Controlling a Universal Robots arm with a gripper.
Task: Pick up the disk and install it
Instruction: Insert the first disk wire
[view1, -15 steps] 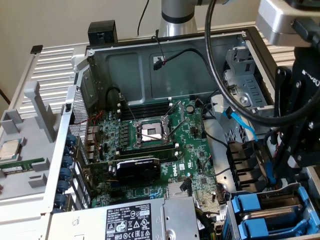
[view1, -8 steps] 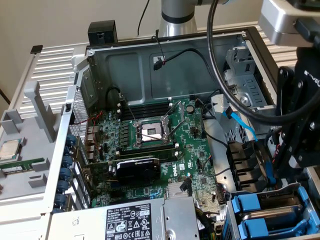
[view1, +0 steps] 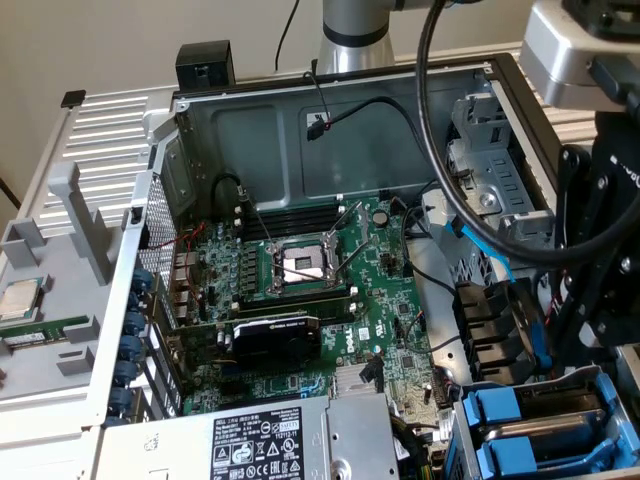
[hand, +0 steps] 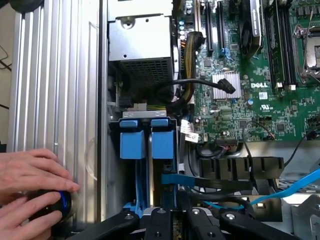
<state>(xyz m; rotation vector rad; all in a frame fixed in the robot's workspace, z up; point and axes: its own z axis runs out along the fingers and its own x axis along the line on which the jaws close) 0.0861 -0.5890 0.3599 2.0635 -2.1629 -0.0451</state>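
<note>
An open computer case (view1: 300, 130) lies on the ribbed metal counter (hand: 50, 75). The robot arm (view1: 570, 50) leans in over the corner with the drive bay (view1: 600, 385), wrist pointing down into it. The disk (hand: 162, 145) sits upright in the bay in its blue carrier, beside a second blue carrier (hand: 135, 145). The fingers (hand: 160, 222) are drawn close together just short of it, with nothing visibly gripped. A person's hands (hand: 30, 182) rest on the counter outside the case.
</note>
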